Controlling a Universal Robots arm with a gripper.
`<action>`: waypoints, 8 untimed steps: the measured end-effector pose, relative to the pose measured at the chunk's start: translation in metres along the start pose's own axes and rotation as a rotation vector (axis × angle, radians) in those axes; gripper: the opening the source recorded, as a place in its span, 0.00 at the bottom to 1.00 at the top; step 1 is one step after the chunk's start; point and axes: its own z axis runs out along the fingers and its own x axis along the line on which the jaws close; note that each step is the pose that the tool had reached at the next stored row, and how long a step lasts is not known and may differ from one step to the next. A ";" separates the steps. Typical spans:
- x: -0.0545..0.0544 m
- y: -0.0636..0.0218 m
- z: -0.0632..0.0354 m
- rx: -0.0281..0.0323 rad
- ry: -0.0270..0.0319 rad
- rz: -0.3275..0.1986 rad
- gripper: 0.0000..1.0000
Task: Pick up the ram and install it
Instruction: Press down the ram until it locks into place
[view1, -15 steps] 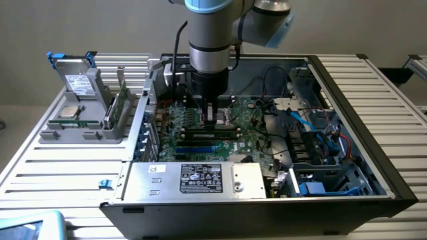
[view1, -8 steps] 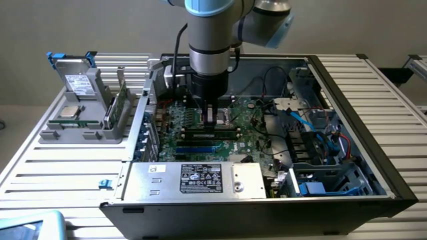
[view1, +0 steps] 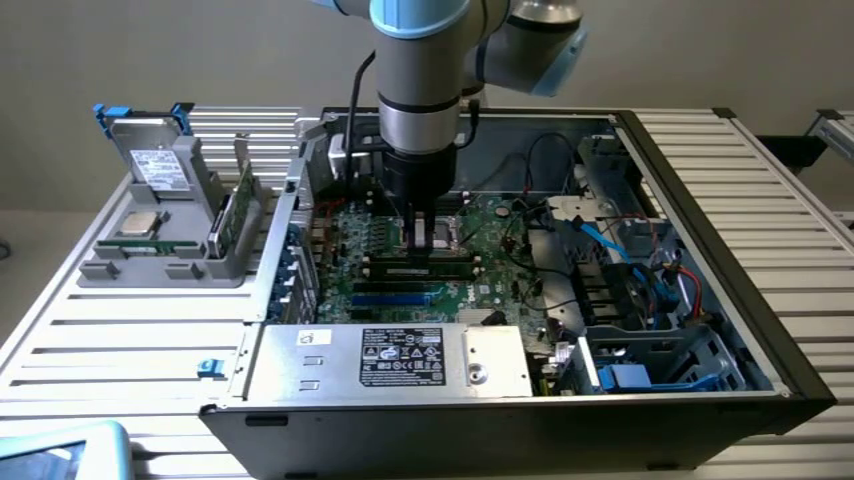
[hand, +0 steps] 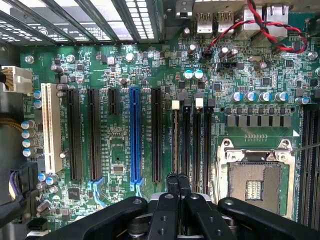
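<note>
Your gripper (hand: 178, 181) is standing with its fingers pressed together and nothing between them, directly over the ram (view1: 424, 264), which is already lying in its slot near the middle of the motherboard (hand: 125, 145), probably to push it down.

The gripper (view1: 427, 232), jaws closed, reaches into the open computer case (view1: 694, 180); just over the motherboard (view1: 400, 285).

A: What does the arm (view1: 424, 70) look like?
B: Silver-grey tube sections with light-blue joint caps, and a black cable running down its side.
A: And the gripper (hand: 178, 181)?
B: Black, with glossy rounded linkages and two slim fingers (hand: 173, 184).
</note>
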 end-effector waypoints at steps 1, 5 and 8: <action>0.000 0.0001 0.0008 -0.0002 0.0001 0.000 0.11; 0.000 0.0001 0.0049 -0.0001 0.0002 0.000 0.11; 0.000 0.0000 0.0045 -0.0002 0.0000 0.000 0.11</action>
